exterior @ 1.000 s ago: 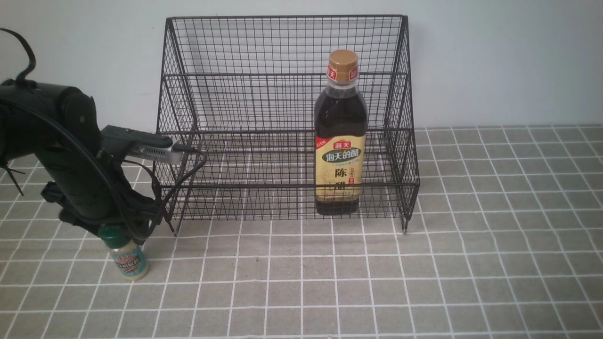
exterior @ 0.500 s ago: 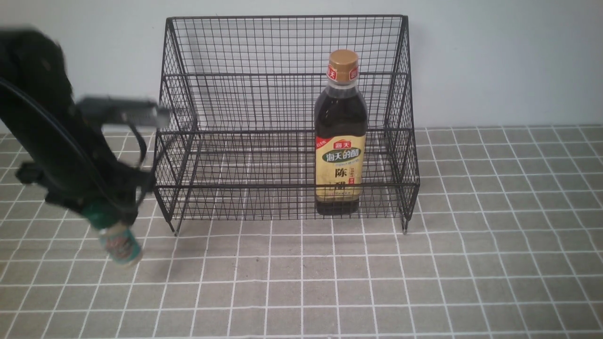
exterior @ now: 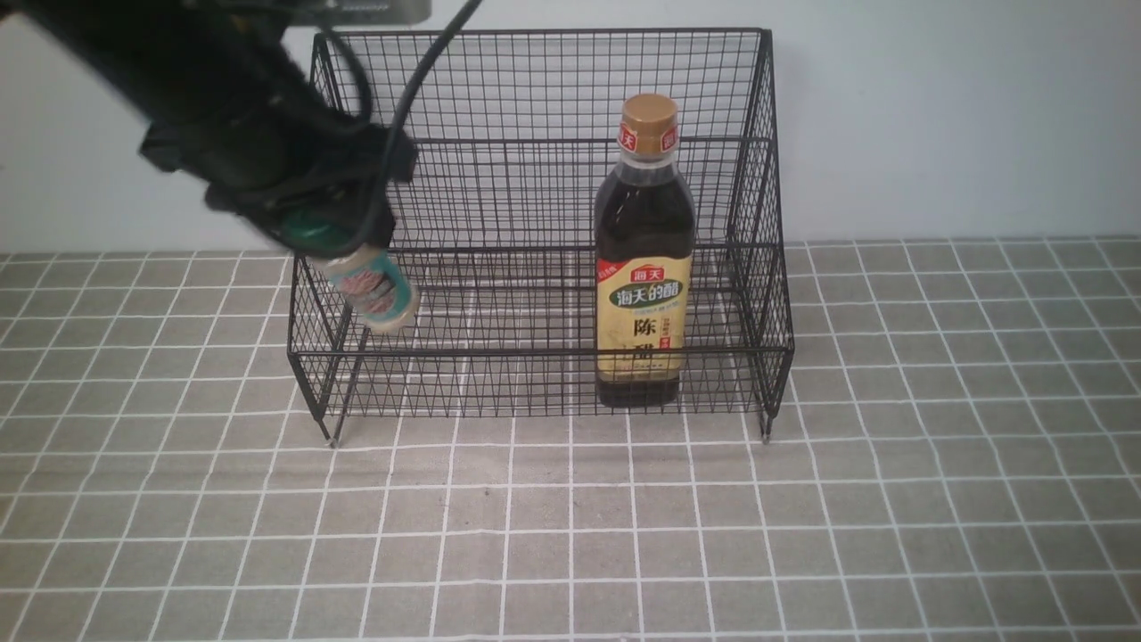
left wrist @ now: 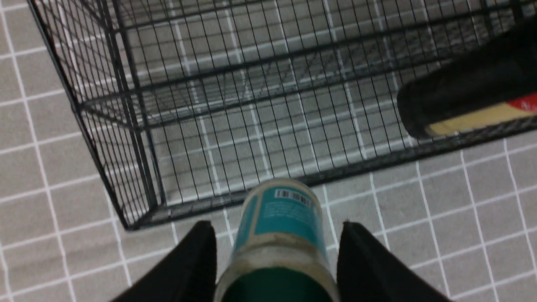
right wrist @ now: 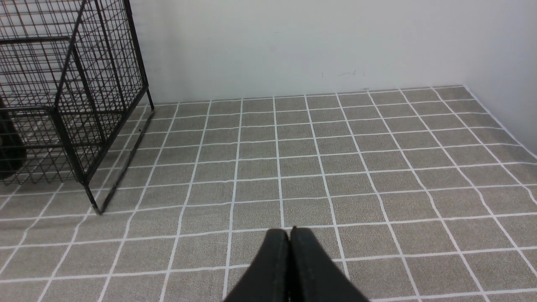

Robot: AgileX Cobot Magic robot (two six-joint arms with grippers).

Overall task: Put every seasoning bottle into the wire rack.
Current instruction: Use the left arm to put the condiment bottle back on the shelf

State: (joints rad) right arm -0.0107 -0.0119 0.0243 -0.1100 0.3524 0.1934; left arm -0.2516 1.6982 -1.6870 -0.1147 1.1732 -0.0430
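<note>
The green-capped shaker jar (exterior: 370,283) is held aloft by the left gripper (left wrist: 279,251), its fingers closed around the jar near the green cap. The jar is tilted, with its cap end up among the fingers and its base pointed down toward the right in the front view. Its teal label and pale base are left exposed, while the cap is partly covered by the gripper. In the front view, the jar is seen against the left end of the black wire-mesh rack (exterior: 535,353), above the rack's low front rail; from the left wrist, its base is seen against that rail. Whether any part of the jar has been brought inside the rack cannot be told.

The dark vinegar bottle (exterior: 645,267) with the gold cap and yellow label is contained in the rack, right of its middle. It is stood upright, leaned slightly, and its lower part is crossed by the front mesh.

The rack is stood on its short feet on the desk (exterior: 570,544), which is covered by a grey cloth with a white grid. A pale wall (exterior: 963,116) is seen behind it.

The fingers of the right gripper (right wrist: 291,251) are clenched together, with nothing held between them. The corner of the rack and part of the dark bottle are seen from that wrist.
</note>
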